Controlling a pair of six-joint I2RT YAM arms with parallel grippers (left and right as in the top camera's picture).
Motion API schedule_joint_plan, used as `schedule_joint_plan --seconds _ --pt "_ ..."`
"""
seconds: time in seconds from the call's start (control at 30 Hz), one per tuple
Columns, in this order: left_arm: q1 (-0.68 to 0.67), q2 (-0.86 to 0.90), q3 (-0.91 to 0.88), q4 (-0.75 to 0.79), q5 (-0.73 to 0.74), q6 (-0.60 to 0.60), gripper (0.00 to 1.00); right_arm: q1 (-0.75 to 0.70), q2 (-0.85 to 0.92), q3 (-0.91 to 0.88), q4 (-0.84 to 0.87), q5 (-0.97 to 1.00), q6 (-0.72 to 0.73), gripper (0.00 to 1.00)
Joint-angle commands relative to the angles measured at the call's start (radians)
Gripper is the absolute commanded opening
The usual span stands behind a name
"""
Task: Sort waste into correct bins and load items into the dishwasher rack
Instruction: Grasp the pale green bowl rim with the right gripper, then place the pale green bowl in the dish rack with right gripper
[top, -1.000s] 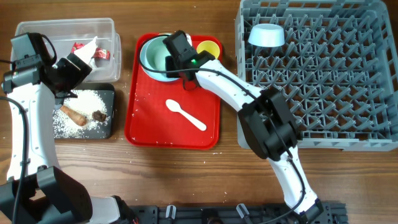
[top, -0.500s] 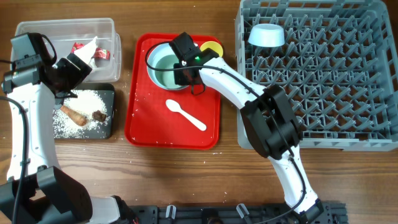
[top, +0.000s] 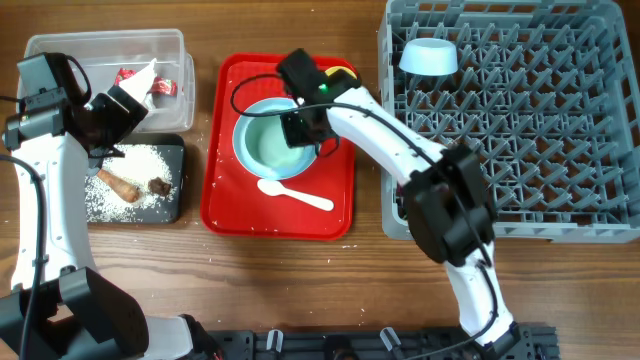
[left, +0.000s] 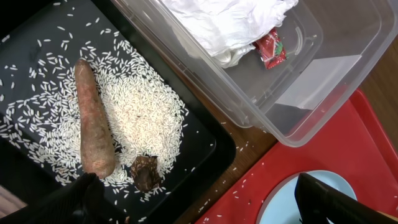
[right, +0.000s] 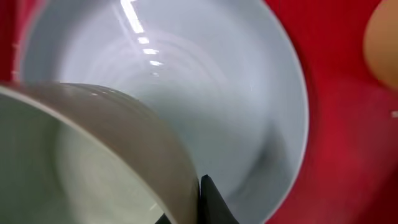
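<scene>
The right arm stretches from the near table edge forward and leftward over the red serving tray (top: 225, 200), wrist bent down. Its pincer (top: 303, 125) is clamped on the rim of the mint-green bowl (right: 93, 155). In the wrist view one dark fingertip presses the bowl's outer wall, and the bowl is tilted above the pale blue plate (right: 236, 112), which lies under and just left of the pincer. The white spoon (top: 295, 193) lies on the tray just nearer the robot than the pincer. The yellow cup (right: 382, 37) stands just beyond it. To its right sits the grey dishwasher rack (top: 520, 130), holding a light blue bowl (top: 428, 56) in its far left corner.

The left arm rises at the table's left side. Its pincer (left: 205, 208) hangs with fingers spread wide and nothing between them. Beneath it is the black tray (left: 205, 149) with rice (left: 143, 112), a brown stick (left: 93, 124) and a dark lump (left: 146, 172). Just beyond is the clear tub (left: 348, 81) with a white napkin (left: 224, 22) and a red wrapper (left: 270, 48).

Everything rests on a brown wooden table (top: 300, 290).
</scene>
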Motion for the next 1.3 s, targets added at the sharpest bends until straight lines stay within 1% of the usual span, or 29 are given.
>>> schedule_joint_plan --seconds 0.0,0.1,0.17,0.27,0.3,0.37,0.43,0.5,0.53,0.63,0.67,0.7,0.77,0.9,0.93,1.03,1.07,1.17,1.27 --pt "0.002 0.0 0.009 0.002 -0.003 0.005 1.0 0.006 -0.119 -0.001 0.004 -0.008 -0.018 0.04" --pt "0.002 0.0 0.009 0.002 -0.003 0.005 1.0 0.006 -0.194 -0.001 -0.021 0.005 -0.01 0.04" --pt "0.002 0.0 0.009 0.003 -0.003 0.005 1.0 -0.003 -0.267 -0.001 -0.061 0.108 0.017 0.04" --pt "0.002 0.0 0.009 0.002 -0.003 0.005 1.0 -0.045 -0.392 -0.001 -0.194 0.385 0.114 0.04" --pt "0.002 0.0 0.009 0.003 -0.003 0.005 1.0 -0.077 -0.446 -0.001 -0.278 0.527 0.195 0.04" --pt "0.002 0.0 0.009 0.002 -0.003 0.005 1.0 -0.135 -0.499 -0.004 -0.402 0.685 0.333 0.04" --pt "0.002 0.0 0.009 0.002 -0.003 0.005 1.0 -0.196 -0.51 -0.008 -0.521 0.78 0.414 0.04" --pt "0.002 0.0 0.009 0.003 -0.003 0.005 1.0 -0.237 -0.5 -0.045 -0.603 0.893 0.499 0.04" --pt "0.002 0.0 0.009 0.002 -0.003 0.005 1.0 -0.248 -0.495 -0.073 -0.619 0.957 0.521 0.04" --pt "0.002 0.0 0.009 0.003 -0.003 0.005 1.0 -0.256 -0.478 -0.201 -0.61 1.192 0.522 0.04" --pt "0.002 0.0 0.009 0.003 -0.003 0.005 1.0 -0.256 -0.476 -0.229 -0.595 1.236 0.515 0.04" --pt "0.002 0.0 0.009 0.002 -0.003 0.005 1.0 -0.257 -0.47 -0.27 -0.552 1.29 0.481 0.04" --pt "0.002 0.0 0.009 0.003 -0.003 0.005 1.0 -0.257 -0.457 -0.309 -0.462 1.318 0.382 0.04" --pt "0.002 0.0 0.009 0.002 -0.003 0.005 1.0 -0.257 -0.414 -0.349 -0.212 1.444 0.079 0.04" --pt "0.002 0.0 0.009 0.002 -0.003 0.005 1.0 -0.259 -0.401 -0.349 -0.13 1.47 -0.017 0.04" --pt "0.002 0.0 0.009 0.002 -0.003 0.005 1.0 -0.27 -0.378 -0.35 0.037 1.475 -0.253 0.04" --pt "0.002 0.0 0.009 0.003 -0.003 0.005 1.0 -0.278 -0.373 -0.35 0.067 1.475 -0.301 0.04" --pt "0.002 0.0 0.009 0.002 -0.003 0.005 1.0 -0.304 -0.364 -0.351 0.068 1.46 -0.333 0.04" --pt "0.002 0.0 0.009 0.002 -0.003 0.005 1.0 -0.311 -0.364 -0.351 0.058 1.397 -0.347 0.04"
